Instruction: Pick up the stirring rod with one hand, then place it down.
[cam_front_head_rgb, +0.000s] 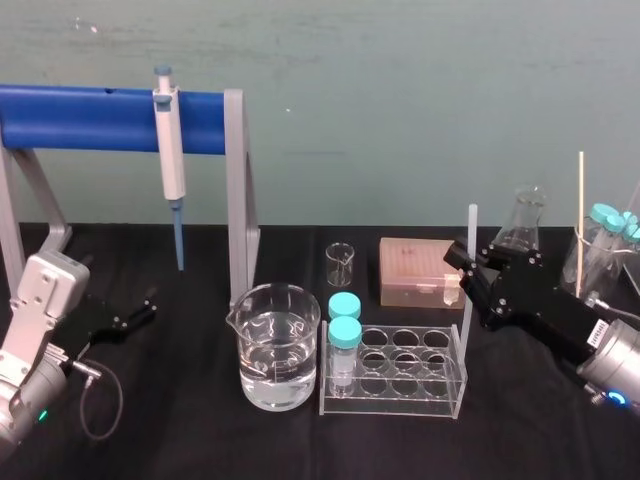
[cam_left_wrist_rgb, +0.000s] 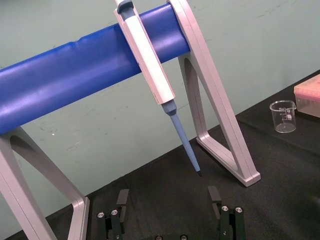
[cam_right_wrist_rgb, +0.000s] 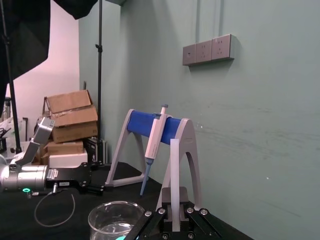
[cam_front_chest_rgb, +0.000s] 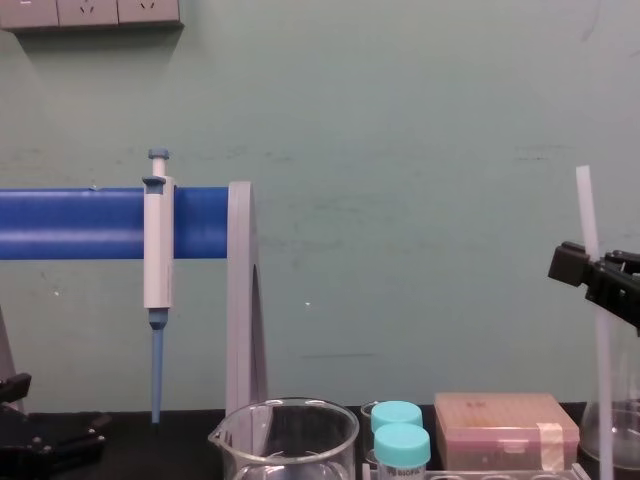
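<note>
Right pincer (cam_front_head_rgb: 468, 264) pinching stirring rod (cam_front_head_rgb: 472, 230) upright, just beside tube rack's (cam_front_head_rgb: 392, 410) right end, on right half of bench (cam_front_head_rgb: 180, 440). Lower tip probably off bench; rack wall blurs it. Left pincer (cam_left_wrist_rgb: 169, 201) spread, parked near left edge. Next: lower slowly, tilt rod flat onto bare bench near front edge, clear of rack, release once supported.

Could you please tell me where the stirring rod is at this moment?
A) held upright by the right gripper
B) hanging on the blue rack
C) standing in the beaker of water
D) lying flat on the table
A: the stirring rod stands upright, clamped in the right gripper beside the tube rack; the left gripper rests open at the left of the table.
</note>
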